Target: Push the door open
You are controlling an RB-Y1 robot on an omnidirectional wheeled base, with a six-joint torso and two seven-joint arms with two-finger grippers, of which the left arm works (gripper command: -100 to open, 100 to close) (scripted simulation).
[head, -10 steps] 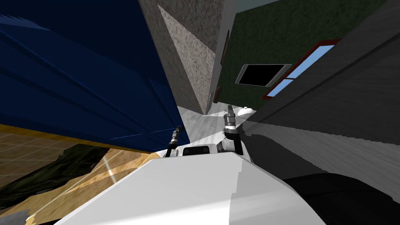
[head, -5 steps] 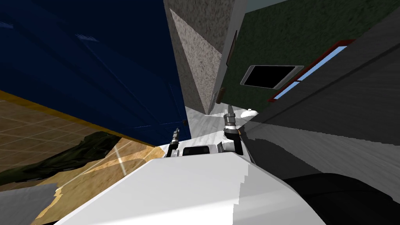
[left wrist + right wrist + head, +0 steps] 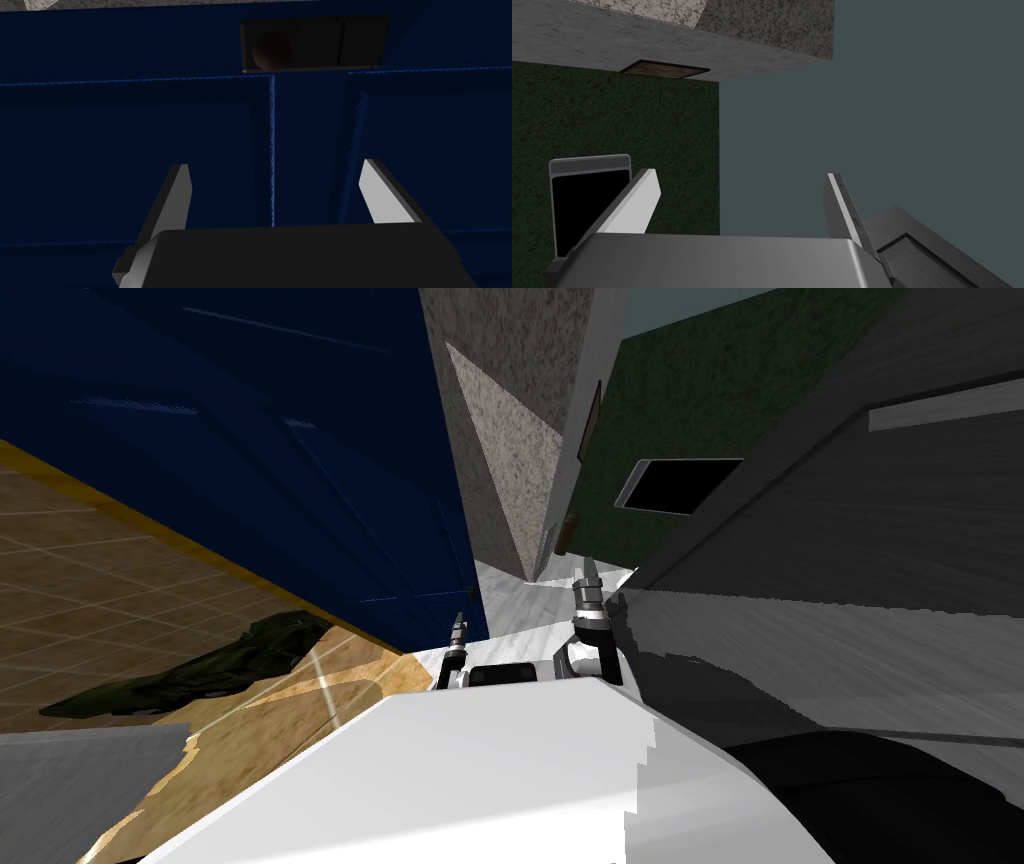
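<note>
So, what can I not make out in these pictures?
- Left wrist view: whether the left gripper touches the blue door; the angle hides any gap.
- Left wrist view: round knob on its dark plate, too dim for detail.
- Head view: the door's upper part, cut by the picture's edge.
- Head view: dark green shape on the floor, unclear.

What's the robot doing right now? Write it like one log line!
left gripper: open, facing blue door | right gripper: open, holding nothing
</note>
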